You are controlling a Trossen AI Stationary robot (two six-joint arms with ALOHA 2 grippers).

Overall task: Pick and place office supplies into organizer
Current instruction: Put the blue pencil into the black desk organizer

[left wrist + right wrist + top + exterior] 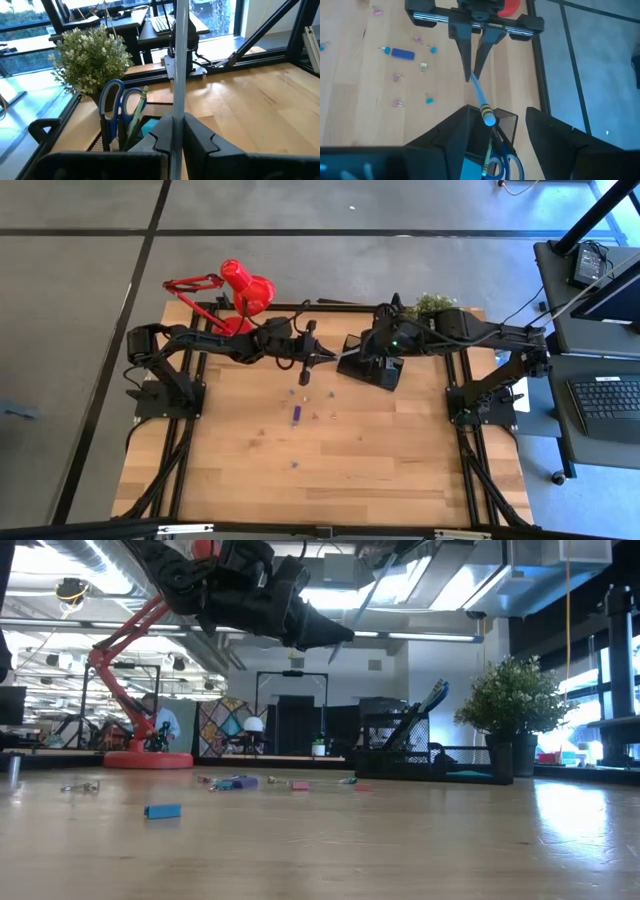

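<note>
Grey floor (80, 300), bright windows (575, 670)

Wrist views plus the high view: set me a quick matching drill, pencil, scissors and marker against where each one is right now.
Things:
1. pencil
2. scissors
3. marker

Places:
a. lying on the table
b. standing in the organizer
c. pinched in the left gripper, above the organizer

Pairs: 1-c, 2-b, 3-a
</note>
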